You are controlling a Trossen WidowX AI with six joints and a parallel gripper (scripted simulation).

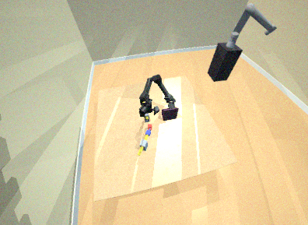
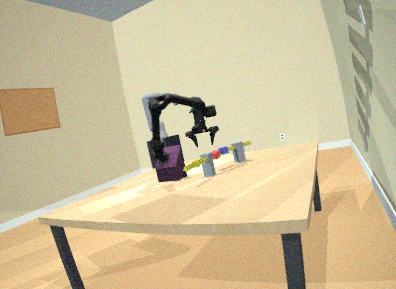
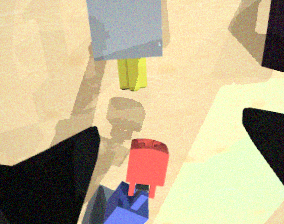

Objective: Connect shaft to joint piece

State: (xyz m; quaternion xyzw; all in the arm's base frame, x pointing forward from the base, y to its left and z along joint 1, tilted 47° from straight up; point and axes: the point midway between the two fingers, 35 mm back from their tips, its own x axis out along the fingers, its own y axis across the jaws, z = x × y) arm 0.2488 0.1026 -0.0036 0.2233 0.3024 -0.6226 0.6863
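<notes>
The red joint piece (image 1: pixel 149 126) (image 2: pixel 216 154) (image 3: pixel 147 162) is hinged to the blue part (image 1: pixel 148 131) (image 2: pixel 223 150) (image 3: pixel 126 212) on the fixed yellow shaft. In the wrist view its opening faces up the frame, roughly toward the second shaft (image 3: pixel 132 75) (image 2: pixel 194 165), with a gap between them. Whether they line up exactly I cannot tell. The second shaft sits in its grey block (image 3: pixel 126 30) (image 2: pixel 208 166). My gripper (image 2: pixel 205 145) (image 3: pixel 169 124) is open and empty above the pieces, its fingers on either side and touching nothing.
The fixed shaft's grey block (image 1: pixel 143 145) (image 2: pixel 239 152) stands beyond the blue part. A dark purple box (image 1: pixel 169 114) (image 2: pixel 170 163) stands beside the second shaft's far end, close to the arm's base. The wooden table top (image 2: pixel 175 211) carries everything.
</notes>
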